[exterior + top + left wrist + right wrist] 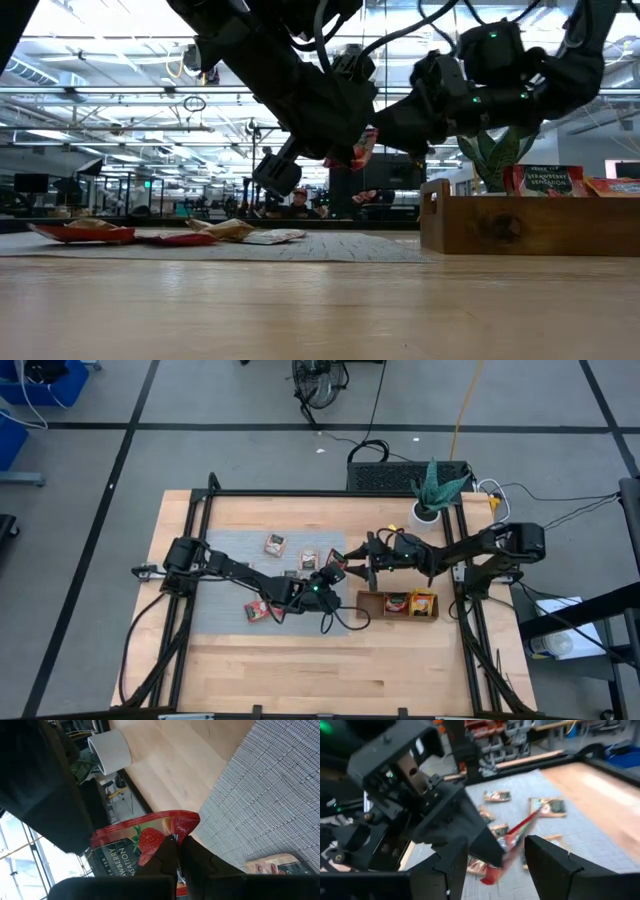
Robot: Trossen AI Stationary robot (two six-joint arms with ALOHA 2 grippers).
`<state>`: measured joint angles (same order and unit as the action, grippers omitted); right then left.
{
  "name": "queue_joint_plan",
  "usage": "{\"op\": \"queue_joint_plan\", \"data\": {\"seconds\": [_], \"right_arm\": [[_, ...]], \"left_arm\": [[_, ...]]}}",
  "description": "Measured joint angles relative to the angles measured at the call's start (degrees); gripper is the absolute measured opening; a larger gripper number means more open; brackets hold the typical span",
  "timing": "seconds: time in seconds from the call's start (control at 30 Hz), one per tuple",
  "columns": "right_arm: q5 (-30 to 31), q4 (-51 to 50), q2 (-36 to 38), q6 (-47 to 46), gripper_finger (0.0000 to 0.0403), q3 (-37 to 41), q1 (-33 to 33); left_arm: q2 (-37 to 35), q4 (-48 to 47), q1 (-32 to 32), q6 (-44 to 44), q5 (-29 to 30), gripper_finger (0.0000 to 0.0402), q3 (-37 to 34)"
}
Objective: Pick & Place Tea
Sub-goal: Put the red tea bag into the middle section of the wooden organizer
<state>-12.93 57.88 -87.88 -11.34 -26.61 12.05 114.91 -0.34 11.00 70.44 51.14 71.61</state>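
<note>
From above we see the left gripper (335,571) near the table's centre, at the 3 o'clock edge of the grey mat (225,575), with its fingers closed on a red tea sachet (336,563). The right gripper (358,556) is just beside it, at about 2 o'clock from it, and its fingers stand apart. More tea sachets lie on the mat: one (275,544) toward 12 o'clock, one (309,557) near the centre and one (259,610) toward 7 o'clock. The wooden tray (372,604) sits at 4 o'clock from the grippers and keeps a red sachet (398,603) and a yellow-orange sachet (424,603). A potted plant (432,495) stands at 1 o'clock. In the low view we see the held sachet (361,148) lifted clear above the mat (330,246), between the two dark arms, while other sachets (82,232) lie flat on the mat at 9 o'clock and the tray (520,224) stands at 3 o'clock. In the left wrist view the dark fingers (167,855) pinch the edge of the sachet (132,842), which carries a strawberry picture. In the right wrist view the two fingers (552,862) are spread wide, and the red sachet (512,842) hangs between them, clamped by the left gripper (492,851); we cannot tell if the right fingers touch it.
</note>
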Motion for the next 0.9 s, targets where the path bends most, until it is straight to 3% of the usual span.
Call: {"op": "queue_joint_plan", "data": {"seconds": [0.37,0.5,0.67,0.8,0.9], "right_arm": [[-0.55,-2.01,-0.14,3.30,0.0161,-1.55,0.10],[-0.49,-3.91,-0.17,3.90,0.0118,-1.53,1.00],[-0.52,-4.66,-0.17,6.13,0.0016,-1.53,1.86],[-0.66,-3.61,-0.17,7.56,0.0002,-1.53,1.75],[-0.64,-2.73,-0.17,7.81,0.0001,-1.52,1.73]], "left_arm": [[0.00,-0.45,0.37,-1.56,-0.07,0.0011,0.00],[0.00,-0.22,0.37,-1.57,-0.09,0.0010,0.00],[0.00,0.28,0.31,-2.16,-0.07,0.0017,0.00],[-0.02,0.44,0.37,-5.71,-0.07,0.0025,0.02],[-0.07,1.01,0.37,-13.93,-0.03,0.0028,0.07]]}}
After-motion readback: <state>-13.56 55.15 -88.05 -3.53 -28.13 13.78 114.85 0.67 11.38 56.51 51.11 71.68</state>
